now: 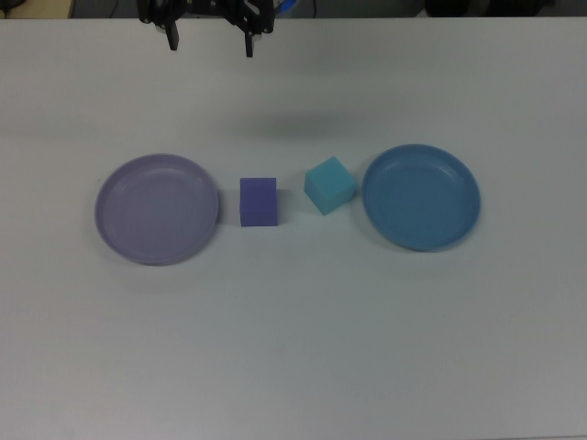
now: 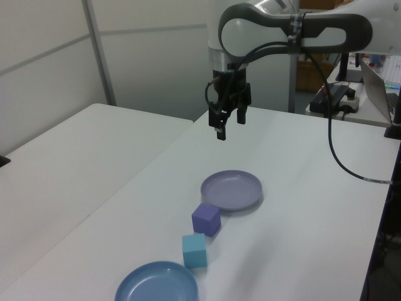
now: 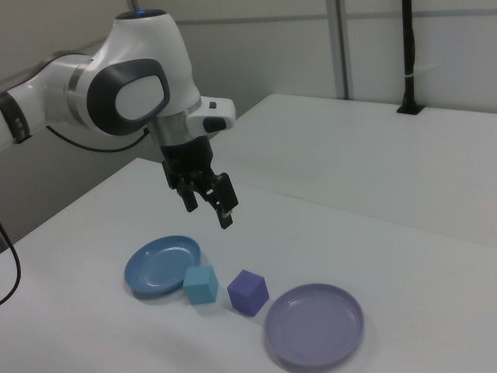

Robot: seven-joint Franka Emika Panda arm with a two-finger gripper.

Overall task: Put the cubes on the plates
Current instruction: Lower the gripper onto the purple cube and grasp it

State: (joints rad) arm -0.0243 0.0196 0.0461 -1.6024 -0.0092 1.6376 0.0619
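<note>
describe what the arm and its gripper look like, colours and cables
The arm has glossy white rounded shells with dark grey joint covers. A black cable runs along it and loops down toward the table edge. The gripper is black, with two slim black fingers.

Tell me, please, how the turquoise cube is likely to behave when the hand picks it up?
The turquoise cube looks matte and foam-like, so it is probably light and may give slightly under the fingers. Its flat faces should offer a stable, non-slip grip. Resting flat on the table, it seems unlikely to roll, though a push could slide it.
</note>
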